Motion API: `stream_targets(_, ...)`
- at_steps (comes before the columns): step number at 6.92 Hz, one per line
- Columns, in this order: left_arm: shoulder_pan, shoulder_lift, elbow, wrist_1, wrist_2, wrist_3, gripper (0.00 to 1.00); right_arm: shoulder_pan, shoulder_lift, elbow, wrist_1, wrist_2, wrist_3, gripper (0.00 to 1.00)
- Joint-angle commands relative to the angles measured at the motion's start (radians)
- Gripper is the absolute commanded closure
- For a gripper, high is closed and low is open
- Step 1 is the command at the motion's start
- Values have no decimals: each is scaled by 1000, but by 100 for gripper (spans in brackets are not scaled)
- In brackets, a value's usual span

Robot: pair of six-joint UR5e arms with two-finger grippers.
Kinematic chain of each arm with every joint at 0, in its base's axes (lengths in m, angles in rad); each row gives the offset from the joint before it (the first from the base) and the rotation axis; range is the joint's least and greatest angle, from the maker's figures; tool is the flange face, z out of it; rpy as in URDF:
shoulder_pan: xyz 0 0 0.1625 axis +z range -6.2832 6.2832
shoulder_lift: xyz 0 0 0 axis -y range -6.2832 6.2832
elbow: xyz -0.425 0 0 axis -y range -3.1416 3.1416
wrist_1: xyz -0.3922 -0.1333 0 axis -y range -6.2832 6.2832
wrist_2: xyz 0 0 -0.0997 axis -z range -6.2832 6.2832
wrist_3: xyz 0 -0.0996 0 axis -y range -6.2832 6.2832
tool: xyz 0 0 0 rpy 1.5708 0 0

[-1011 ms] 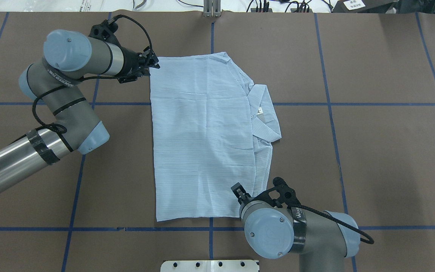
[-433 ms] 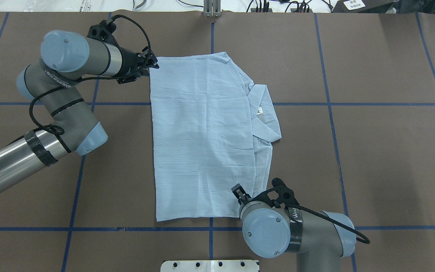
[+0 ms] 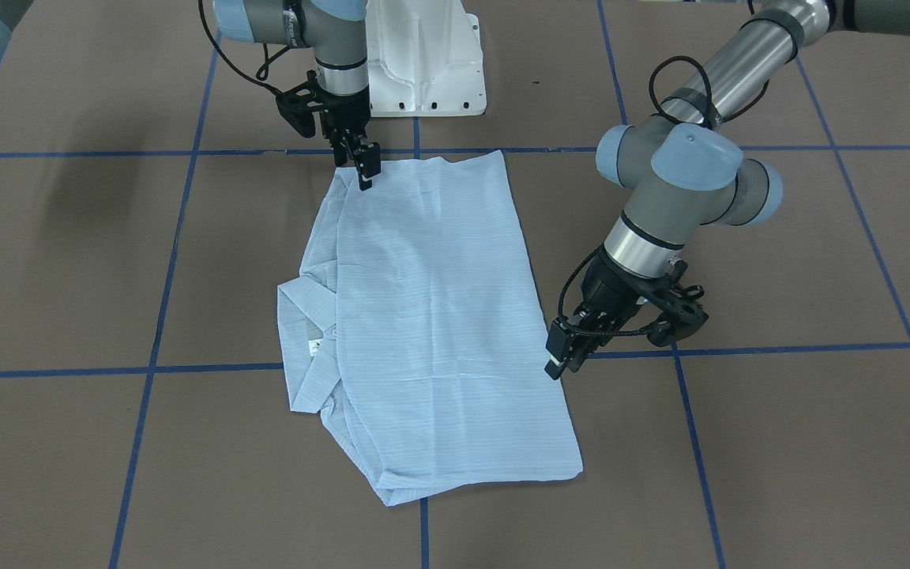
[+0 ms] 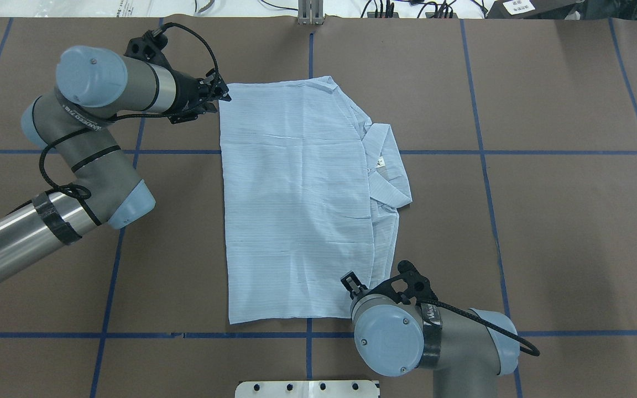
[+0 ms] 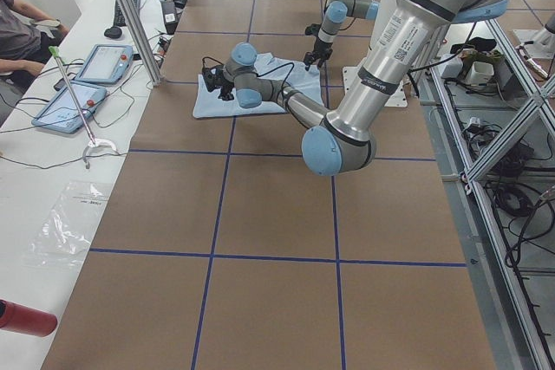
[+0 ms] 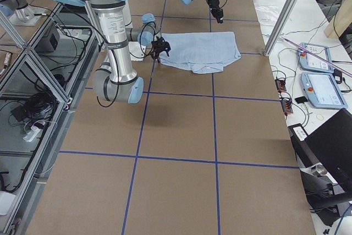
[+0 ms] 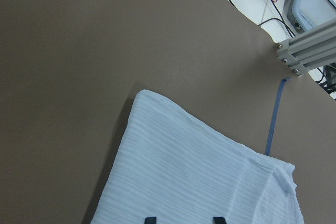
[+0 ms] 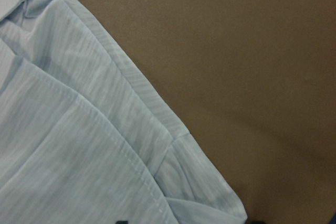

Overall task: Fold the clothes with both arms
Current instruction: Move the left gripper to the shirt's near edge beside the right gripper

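The pale-blue striped shirt (image 4: 296, 204) lies flat on the brown table, folded into a rectangle. Its collar (image 4: 387, 171) and white neck tag (image 4: 380, 161) stick out on the right side. My left gripper (image 4: 222, 95) hovers just off the shirt's far-left corner, open and empty; the left wrist view shows its fingertips apart over the cloth (image 7: 199, 177). My right gripper (image 4: 353, 284) is above the shirt's near-right corner, open and empty, and the right wrist view shows the hem (image 8: 68, 145) below it. In the front-facing view the shirt (image 3: 431, 332) lies between the left gripper (image 3: 558, 362) and the right gripper (image 3: 366, 172).
The white pedestal base (image 4: 307, 388) sits at the near table edge. Blue tape lines (image 4: 484, 152) cross the brown surface. An aluminium post (image 4: 310, 14) stands at the far edge. A person and two tablets (image 5: 78, 84) are beside the table.
My left arm has barely moved and is still at the shirt's far-left corner. My right arm has barely moved. The shirt has not moved.
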Motion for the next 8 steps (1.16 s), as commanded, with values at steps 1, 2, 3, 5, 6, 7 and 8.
stream_targets(1,2,5,-1,0,0,0,53,0,18,-20,1,0,1,36)
stream_targets(2,0,7,-1,0,0,0,53,0,23,-20,1,2,9,80)
stream_targets(3,2,7,-1,0,0,0,53,0,24,-20,1,2,11,100)
stream_targets(5,2,7,-1,0,0,0,53,6,26,-9,-1,35,6,100)
stream_targets(6,2,7,-1,0,0,0,53,8,24,-9,-1,45,3,100)
stream_targets(7,2,7,-1,0,0,0,53,9,26,-9,1,45,1,100)
stream_targets(8,3,7,-1,0,0,0,53,11,24,-11,1,45,1,100)
